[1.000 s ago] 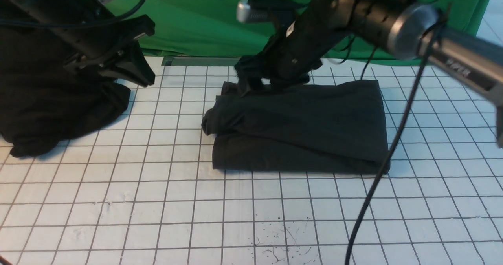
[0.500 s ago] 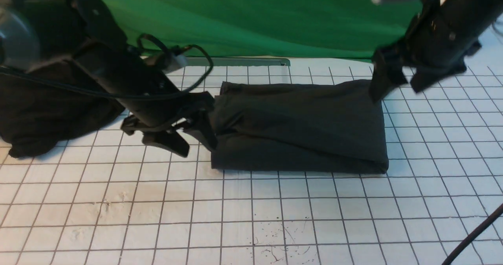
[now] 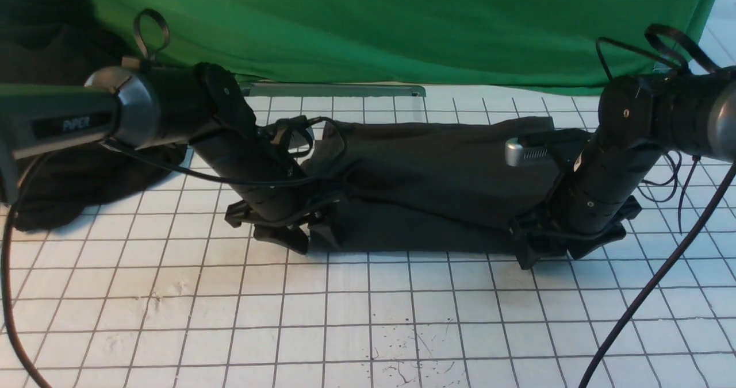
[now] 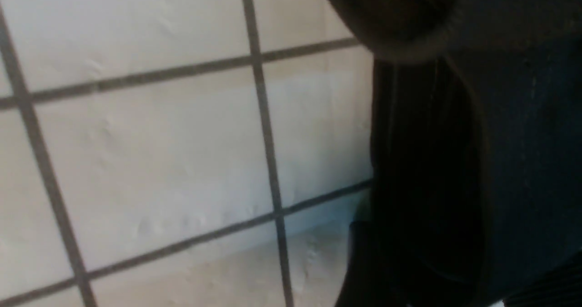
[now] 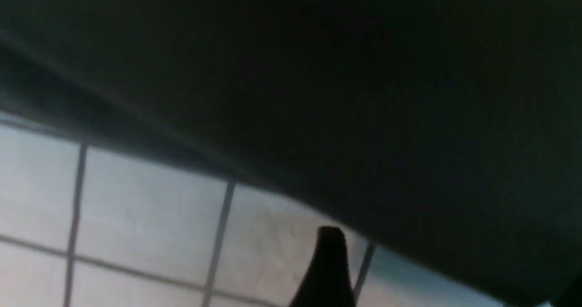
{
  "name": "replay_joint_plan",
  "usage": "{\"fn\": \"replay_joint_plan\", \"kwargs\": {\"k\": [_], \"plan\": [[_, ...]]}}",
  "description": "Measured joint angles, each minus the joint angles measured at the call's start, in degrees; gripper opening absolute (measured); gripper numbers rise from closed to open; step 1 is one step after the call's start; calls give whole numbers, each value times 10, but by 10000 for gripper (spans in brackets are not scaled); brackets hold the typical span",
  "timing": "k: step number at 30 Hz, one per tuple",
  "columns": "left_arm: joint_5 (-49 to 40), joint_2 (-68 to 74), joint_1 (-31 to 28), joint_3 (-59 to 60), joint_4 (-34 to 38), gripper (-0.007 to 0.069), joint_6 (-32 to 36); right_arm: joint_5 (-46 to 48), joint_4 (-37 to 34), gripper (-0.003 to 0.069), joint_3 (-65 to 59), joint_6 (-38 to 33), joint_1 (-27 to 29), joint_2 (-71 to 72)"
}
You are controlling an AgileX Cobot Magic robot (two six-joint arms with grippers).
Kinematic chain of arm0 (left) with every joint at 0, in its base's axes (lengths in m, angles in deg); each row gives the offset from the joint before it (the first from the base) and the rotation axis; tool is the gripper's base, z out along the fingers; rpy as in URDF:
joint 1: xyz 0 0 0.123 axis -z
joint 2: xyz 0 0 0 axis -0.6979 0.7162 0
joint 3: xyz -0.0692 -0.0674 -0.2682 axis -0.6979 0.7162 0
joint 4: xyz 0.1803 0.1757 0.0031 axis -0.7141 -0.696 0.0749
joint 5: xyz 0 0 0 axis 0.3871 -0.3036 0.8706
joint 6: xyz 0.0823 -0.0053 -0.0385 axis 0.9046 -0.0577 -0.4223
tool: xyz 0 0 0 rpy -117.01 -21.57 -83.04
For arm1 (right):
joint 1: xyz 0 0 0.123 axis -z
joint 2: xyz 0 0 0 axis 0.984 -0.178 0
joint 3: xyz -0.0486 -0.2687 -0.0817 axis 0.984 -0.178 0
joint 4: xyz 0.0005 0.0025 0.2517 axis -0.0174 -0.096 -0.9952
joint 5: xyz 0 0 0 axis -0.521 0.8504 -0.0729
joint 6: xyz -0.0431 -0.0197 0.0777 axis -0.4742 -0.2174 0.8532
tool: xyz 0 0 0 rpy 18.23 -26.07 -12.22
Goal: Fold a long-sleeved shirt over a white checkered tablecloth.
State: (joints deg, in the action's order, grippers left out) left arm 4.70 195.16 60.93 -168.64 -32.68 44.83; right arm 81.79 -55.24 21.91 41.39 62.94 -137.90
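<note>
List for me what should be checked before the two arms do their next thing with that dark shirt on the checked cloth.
1. Shirt lies folded in a flat rectangle on the checked tablecloth: ok.
2. Left gripper is down at the shirt's near left corner: ok.
3. Right gripper is down at the near right corner, fingers spread: ok.
4. Shirt edge really sits between each gripper's fingers: cannot tell, as dark cloth and dark fingers blend together.
5. Both grippers are level along the same near edge, for an even fold: ok.
6. Black cloth heap at the far left is out of the grippers' way: ok.
</note>
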Motion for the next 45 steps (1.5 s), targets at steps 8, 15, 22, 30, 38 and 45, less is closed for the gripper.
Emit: {"fn": "replay_joint_plan", "kwargs": {"k": [8, 15, 22, 30, 38, 45], "plan": [[17, 0, 0, 0, 41, 87, 4, -15, 10, 277, 0, -22, 1, -4], [-45, -14, 0, 1, 53, 11, 21, 47, 11, 62, 2, -66, 2, 12], [-123, -108, 44, 22, 18, 11, -10, 182, 6, 62, -13, -63, 1, 85], [-63, -139, 112, 155, -47, 11, -79, 105, -4, 62, -187, -39, -20, 159], [-18, -139, 113, 194, -42, 11, -81, 24, -10, 79, -259, -25, -22, 172], [-24, -139, 113, 194, -43, 41, -81, 14, -6, 352, -270, -19, -22, 175]]}}
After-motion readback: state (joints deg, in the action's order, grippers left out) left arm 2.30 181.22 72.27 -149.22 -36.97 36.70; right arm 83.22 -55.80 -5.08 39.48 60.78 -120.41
